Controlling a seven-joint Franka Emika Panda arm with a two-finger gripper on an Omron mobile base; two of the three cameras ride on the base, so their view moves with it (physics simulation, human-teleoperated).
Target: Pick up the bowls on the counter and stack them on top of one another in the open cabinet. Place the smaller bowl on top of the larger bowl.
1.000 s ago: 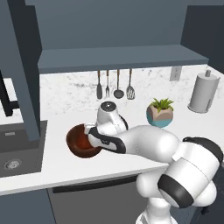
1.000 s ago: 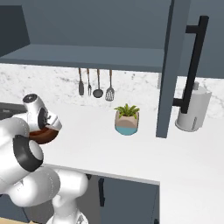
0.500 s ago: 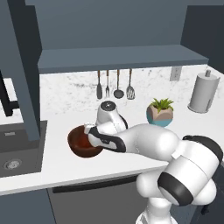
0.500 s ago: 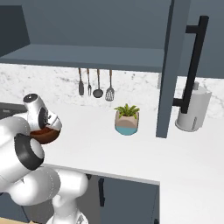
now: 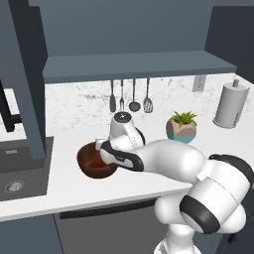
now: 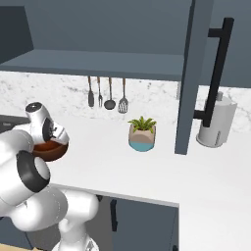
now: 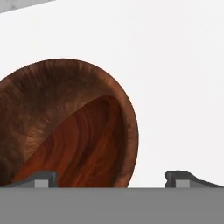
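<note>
From the left, the round, dark wooden bowl (image 5: pixel 95 161) sits on the smooth white counter (image 5: pixel 64 186) by the sink. From the right, it peeks out behind the white arm. From the hand, its inside is reddish and streaky, and the gripper (image 7: pixel 111 177) has its tips spread wide, holding nothing.

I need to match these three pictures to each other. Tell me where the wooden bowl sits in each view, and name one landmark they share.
Left base view: the wooden bowl is left of centre, on the counter beside the sink.
Right base view: the bowl is at the left edge, partly behind the arm.
Hand view: it covers the left half, rim between the end effector's tips.
Shared landmark: the white counter.
</note>
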